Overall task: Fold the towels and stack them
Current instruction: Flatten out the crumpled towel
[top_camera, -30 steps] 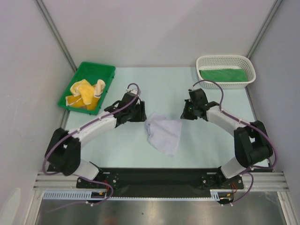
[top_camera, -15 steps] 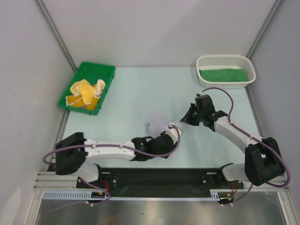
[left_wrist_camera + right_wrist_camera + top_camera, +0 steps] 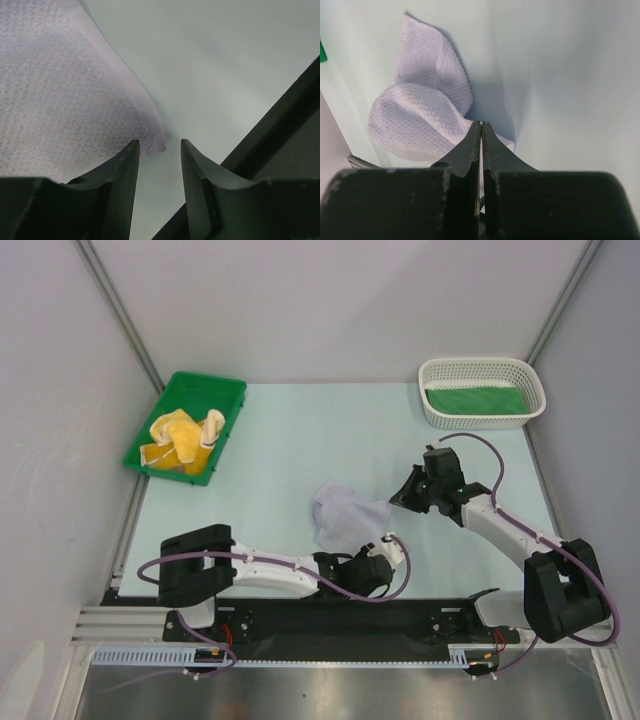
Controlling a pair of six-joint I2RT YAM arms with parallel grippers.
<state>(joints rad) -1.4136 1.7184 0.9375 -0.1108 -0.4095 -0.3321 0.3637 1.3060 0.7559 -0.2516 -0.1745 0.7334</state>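
A lavender towel [image 3: 345, 517] lies crumpled at the table's middle. It also shows in the right wrist view [image 3: 420, 120] and the left wrist view [image 3: 65, 85]. My right gripper [image 3: 396, 500] is at the towel's right corner, and in its wrist view the gripper [image 3: 481, 122] is shut on the towel's edge. My left gripper [image 3: 380, 548] is low at the towel's near corner. In its wrist view the gripper [image 3: 157, 145] is open, with the corner just at its left fingertip [image 3: 131, 150].
A green tray [image 3: 232, 390] with yellow towels [image 3: 185, 432] sits at the back left. A white basket [image 3: 482, 364] holding a folded green towel [image 3: 475, 400] sits at the back right. The black base rail [image 3: 340, 615] runs close under the left gripper.
My left arm has swung from the towel's far left side round to its near corner by the rail. My right gripper has barely moved, and the towel has bunched up.
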